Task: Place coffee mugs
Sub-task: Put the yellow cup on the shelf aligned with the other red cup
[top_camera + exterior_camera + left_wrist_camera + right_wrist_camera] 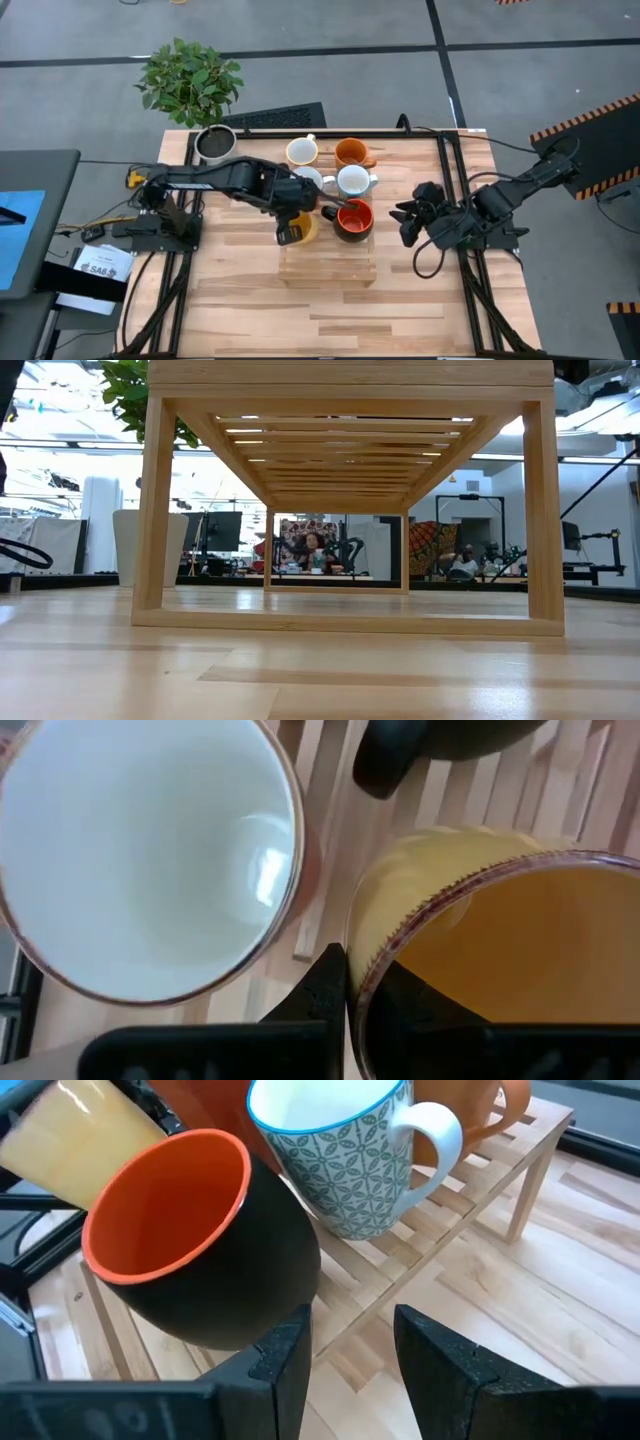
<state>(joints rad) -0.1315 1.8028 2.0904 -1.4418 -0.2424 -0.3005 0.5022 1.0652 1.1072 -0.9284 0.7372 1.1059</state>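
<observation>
Six mugs sit on a slatted wooden rack [330,262]. Along its far side stand a white mug [302,150] and an orange mug [352,152]. In the middle are a second white mug [310,178] and a blue-rimmed patterned mug [355,181]. At the near side are the yellow-orange mug [303,229] and the red-orange mug with black outside [354,219]. My left gripper [290,222] is shut on the yellow-orange mug. My right gripper [407,222] is part open and slanting down, just right of the rack, facing the black mug [215,1270] without touching it. My left gripper holds the yellow-orange mug by its wall at the rim [365,955], on the mug's left side. One finger [325,990] is outside the wall and the other inside. The right wrist view shows the mug [65,1130] tilted. I cannot tell whether its base rests on the rack.
A grey-white pot with a dark inside [214,143] and a leafy plant [190,75] stand at the table's far left corner. A keyboard [275,117] lies behind the rack. The low view looks under the rack [340,380]. Bare table lies near of the rack [330,310].
</observation>
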